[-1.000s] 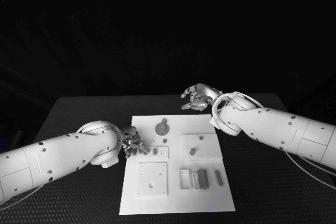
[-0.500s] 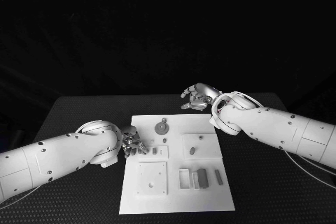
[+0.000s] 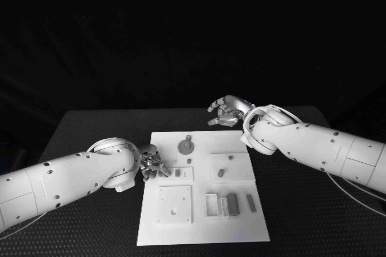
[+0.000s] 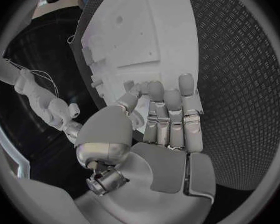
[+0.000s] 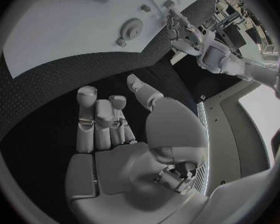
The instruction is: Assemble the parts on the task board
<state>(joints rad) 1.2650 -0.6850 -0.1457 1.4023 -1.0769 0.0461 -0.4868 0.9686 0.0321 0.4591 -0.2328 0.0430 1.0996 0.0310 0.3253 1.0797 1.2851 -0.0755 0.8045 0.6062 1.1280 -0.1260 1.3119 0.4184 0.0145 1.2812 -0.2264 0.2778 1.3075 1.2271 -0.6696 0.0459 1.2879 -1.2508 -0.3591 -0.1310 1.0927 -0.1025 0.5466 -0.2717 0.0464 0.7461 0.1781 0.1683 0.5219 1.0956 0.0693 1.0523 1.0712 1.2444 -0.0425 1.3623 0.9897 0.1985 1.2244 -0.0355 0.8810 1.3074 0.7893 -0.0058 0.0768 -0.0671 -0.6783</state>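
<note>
The white task board (image 3: 201, 223) lies in the middle of the black table. A grey round gear (image 3: 186, 148) sits near its far edge, and the right wrist view shows the gear (image 5: 132, 29) too. A short grey peg (image 3: 220, 173) lies in a square recess. Two grey bars (image 3: 233, 204) lie at the near right. My left hand (image 3: 153, 165) hovers at the board's left edge, fingers stretched side by side (image 4: 168, 109), holding nothing. My right hand (image 3: 227, 112) hovers over the table just beyond the board's far edge, fingers loosely bent (image 5: 102, 119), holding nothing.
A square plate with a hole (image 3: 174, 204) sits on the board's near left. Small grey pieces (image 3: 178, 172) lie close to my left hand's fingertips. Black ribbed table (image 3: 313, 212) surrounds the board on all sides.
My left hand's fingers have stayed still at the board's left edge. The right hand and the parts have not moved.
</note>
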